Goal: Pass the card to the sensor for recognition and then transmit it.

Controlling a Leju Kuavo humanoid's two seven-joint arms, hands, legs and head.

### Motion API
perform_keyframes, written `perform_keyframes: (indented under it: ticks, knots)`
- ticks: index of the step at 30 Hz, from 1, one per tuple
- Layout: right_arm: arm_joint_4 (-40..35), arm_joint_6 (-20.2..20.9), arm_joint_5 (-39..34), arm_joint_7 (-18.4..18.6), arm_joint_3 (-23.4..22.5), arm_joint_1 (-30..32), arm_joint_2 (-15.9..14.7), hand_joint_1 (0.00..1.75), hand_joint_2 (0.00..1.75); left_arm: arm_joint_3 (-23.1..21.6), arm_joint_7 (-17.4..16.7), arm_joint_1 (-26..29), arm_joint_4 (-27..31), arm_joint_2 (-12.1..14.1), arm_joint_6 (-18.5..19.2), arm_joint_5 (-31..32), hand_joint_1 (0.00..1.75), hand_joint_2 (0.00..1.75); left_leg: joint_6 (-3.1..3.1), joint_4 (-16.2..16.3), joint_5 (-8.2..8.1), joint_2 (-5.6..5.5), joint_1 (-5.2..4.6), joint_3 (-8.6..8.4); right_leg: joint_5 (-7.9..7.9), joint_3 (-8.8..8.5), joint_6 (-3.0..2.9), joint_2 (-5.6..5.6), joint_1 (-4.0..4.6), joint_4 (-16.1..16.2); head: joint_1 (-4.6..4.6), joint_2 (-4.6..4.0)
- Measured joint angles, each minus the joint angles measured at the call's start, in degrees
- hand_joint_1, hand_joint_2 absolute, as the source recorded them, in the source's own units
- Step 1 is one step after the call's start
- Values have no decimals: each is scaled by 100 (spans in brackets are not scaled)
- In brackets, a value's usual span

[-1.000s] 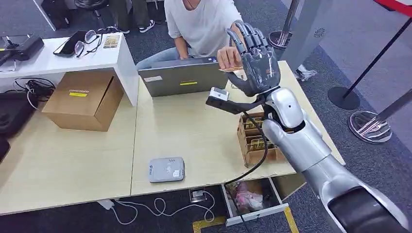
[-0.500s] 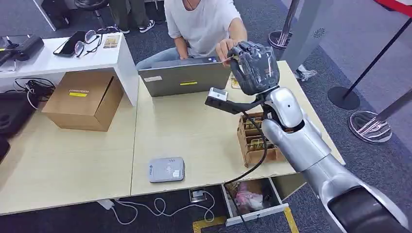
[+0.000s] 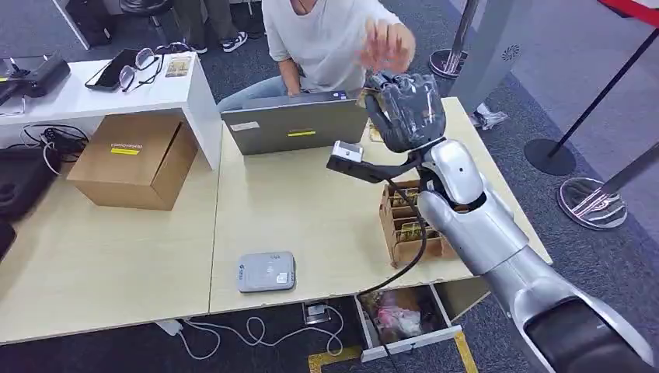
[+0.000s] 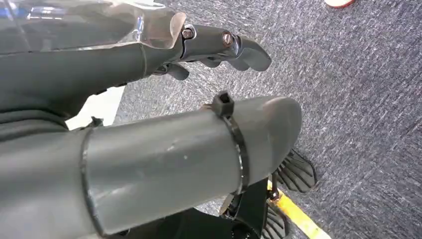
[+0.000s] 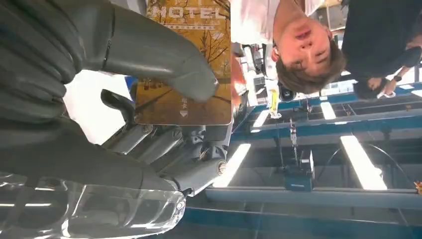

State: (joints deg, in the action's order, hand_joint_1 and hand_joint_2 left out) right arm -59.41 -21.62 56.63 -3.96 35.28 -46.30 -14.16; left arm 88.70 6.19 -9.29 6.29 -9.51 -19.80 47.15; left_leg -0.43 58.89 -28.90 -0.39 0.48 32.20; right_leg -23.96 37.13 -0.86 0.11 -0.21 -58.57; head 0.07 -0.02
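My right hand (image 3: 406,109) is raised over the far side of the table, by the laptop. Its fingers are curled in. In the right wrist view the thumb (image 5: 159,59) presses a yellow-brown hotel card (image 5: 214,45) against the fingers (image 5: 164,144). The grey flat card sensor (image 3: 266,271) lies near the table's front edge, well to the left of and nearer than that hand. A person's hand (image 3: 386,43), blurred, hovers above and just behind my right hand, apart from it. My left hand (image 4: 149,55) hangs over the carpet, fingers loosely apart and holding nothing.
A person in a white shirt (image 3: 319,31) sits behind the grey laptop (image 3: 295,128). A wooden card rack (image 3: 408,221) stands under my right forearm, with an open drawer (image 3: 404,318) below it. A cardboard box (image 3: 132,159) sits far left. Stanchion bases (image 3: 591,202) stand at the right.
A second ago my right hand was spread while the person held the card to its palm. The fingers then curled over the card, and the person's hand has lifted away.
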Motion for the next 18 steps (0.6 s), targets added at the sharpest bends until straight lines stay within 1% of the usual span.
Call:
perform_keyframes:
  ticks: [3,7,13,18]
  knots:
    - [-4,-13,-152,-33,0,2,0,175,175,0,11,0,0,-4,0,-4,0,0,0,0,0,0,0,-1,0,0,0,0,0,0,0,0]
    - [-90,33,-554,-166,-13,37,0,175,175,0,42,3,0,-15,13,-2,0,0,0,0,0,0,0,-1,0,0,0,0,0,0,0,0]
    - [-557,439,-1686,-365,-109,349,-31,175,175,0,100,7,0,-22,52,-13,0,0,0,0,0,0,0,-2,-1,0,0,0,1,0,0,0]
    - [-1118,909,-2656,-417,-181,902,-79,175,175,0,131,11,0,-24,105,-11,0,0,0,0,-1,-1,0,0,-2,1,2,0,0,1,0,0]
